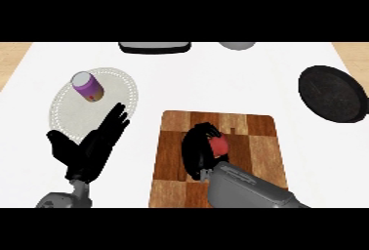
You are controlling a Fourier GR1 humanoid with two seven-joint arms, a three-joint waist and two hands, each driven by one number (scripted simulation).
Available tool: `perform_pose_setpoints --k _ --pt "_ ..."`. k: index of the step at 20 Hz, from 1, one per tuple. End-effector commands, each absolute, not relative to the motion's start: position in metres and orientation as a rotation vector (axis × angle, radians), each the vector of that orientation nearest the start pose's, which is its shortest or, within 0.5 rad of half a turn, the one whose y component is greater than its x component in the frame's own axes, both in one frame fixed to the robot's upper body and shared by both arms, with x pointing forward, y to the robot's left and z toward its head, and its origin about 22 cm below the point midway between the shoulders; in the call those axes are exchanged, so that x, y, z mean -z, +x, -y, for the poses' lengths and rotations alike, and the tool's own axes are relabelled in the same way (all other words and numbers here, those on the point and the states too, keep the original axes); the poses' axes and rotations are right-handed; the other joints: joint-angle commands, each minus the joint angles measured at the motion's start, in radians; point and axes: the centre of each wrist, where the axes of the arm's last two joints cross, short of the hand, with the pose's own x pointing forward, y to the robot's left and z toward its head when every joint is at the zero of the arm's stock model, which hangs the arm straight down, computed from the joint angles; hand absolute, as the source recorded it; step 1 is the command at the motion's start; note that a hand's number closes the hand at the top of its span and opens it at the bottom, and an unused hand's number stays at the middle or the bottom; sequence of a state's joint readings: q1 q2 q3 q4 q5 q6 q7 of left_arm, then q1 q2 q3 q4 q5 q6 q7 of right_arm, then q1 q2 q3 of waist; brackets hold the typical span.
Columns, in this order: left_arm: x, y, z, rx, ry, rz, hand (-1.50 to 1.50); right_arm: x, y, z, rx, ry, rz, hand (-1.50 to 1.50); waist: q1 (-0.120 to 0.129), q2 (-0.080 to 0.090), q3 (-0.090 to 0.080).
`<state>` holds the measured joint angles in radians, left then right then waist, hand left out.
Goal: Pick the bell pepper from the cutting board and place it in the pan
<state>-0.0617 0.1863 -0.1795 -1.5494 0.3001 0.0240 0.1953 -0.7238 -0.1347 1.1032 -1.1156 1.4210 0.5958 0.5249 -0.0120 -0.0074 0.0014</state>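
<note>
Head view. Bell pepper (218, 145): red, on the cutting board (252, 128) near its middle, inside the right hand (196, 149), whose fingers were curled round it. Mostly hidden; its long axis possibly ran toward the board's far edge. Pan (333, 93): counter's right edge, well apart. Left hand (90, 145): fingers straight, resting beside the plate (69, 105).

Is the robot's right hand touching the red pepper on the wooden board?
Touching. In the head view, the right hand has its fingers curled round the red bell pepper on the cutting board, partly hiding it.
</note>
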Motion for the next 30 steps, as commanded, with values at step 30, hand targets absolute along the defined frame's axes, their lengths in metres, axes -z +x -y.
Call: perform_pose_setpoints --k 30 --pt "-0.009 0.258 -0.22 0.081 -0.233 1.365 0.0 -0.073 0.238 0.379 -0.638 -0.738 1.71 1.5 0.015 0.011 -0.001"
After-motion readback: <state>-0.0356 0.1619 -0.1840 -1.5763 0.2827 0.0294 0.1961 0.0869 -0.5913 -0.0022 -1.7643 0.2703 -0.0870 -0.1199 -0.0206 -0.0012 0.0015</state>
